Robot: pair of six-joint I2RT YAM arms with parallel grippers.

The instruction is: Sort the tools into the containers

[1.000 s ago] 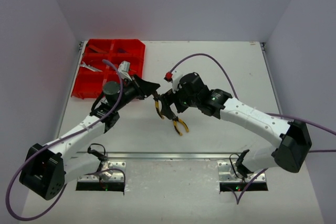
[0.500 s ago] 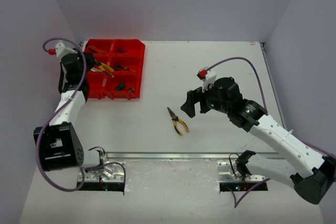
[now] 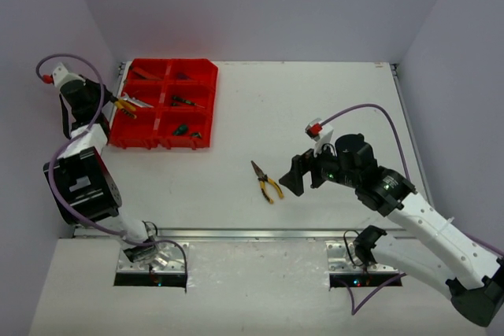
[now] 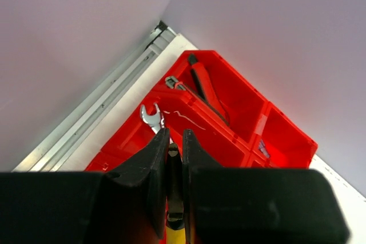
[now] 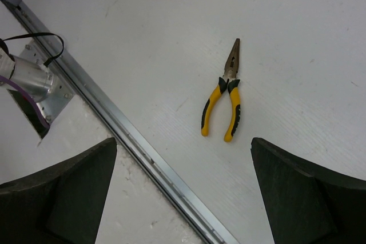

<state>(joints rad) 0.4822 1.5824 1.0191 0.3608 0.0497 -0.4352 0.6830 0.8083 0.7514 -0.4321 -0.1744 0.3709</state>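
Yellow-handled pliers (image 3: pixel 124 106) sit clamped in my left gripper (image 3: pixel 112 101), which has swung out from mid-table to the nine o'clock edge of the red tray (image 3: pixel 213 96). I judge the drop into a compartment comes next. My right gripper (image 3: pixel 296 179) has backed off, jaws wide and holding nothing, at three o'clock of the second pliers (image 3: pixel 268 184) lying loose. The table (image 3: pixel 331 100) is matt white, and pale grey walls (image 3: pixel 260 5) box it on three sides.

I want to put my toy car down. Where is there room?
The table is bare from the red tray across to the right edge, and in front of the tray. Crowded around the pliers by the right hand.
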